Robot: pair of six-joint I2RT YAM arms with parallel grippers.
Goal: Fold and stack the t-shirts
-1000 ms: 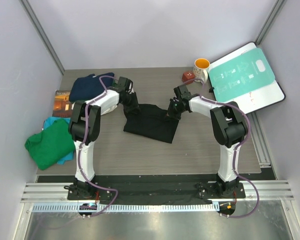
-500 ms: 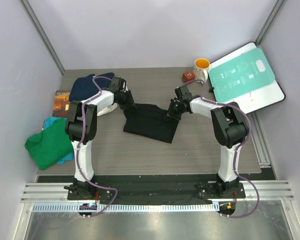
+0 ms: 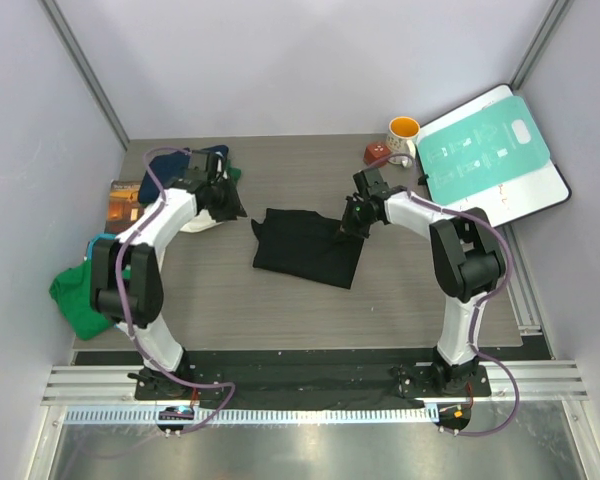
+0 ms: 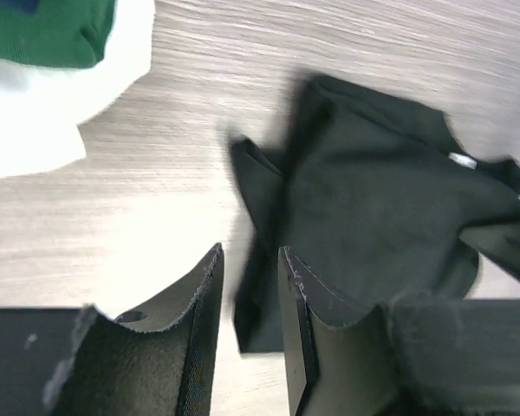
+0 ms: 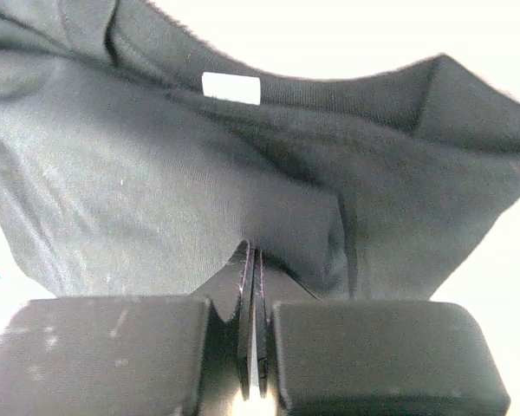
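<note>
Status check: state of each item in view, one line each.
black t-shirt, lying flat but rumpled, right edge pinched
right gripper, shut on black t-shirt
left gripper, slightly open, empty, off the cloth
green t-shirt, unfolded heap, left side
navy t-shirt, folded, on top of the stack, far left
mug, upright

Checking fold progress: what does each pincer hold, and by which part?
The right pincer pinches the soft black cloth t-shirt by a fold near its collar; the left pincer holds nothing.
</note>
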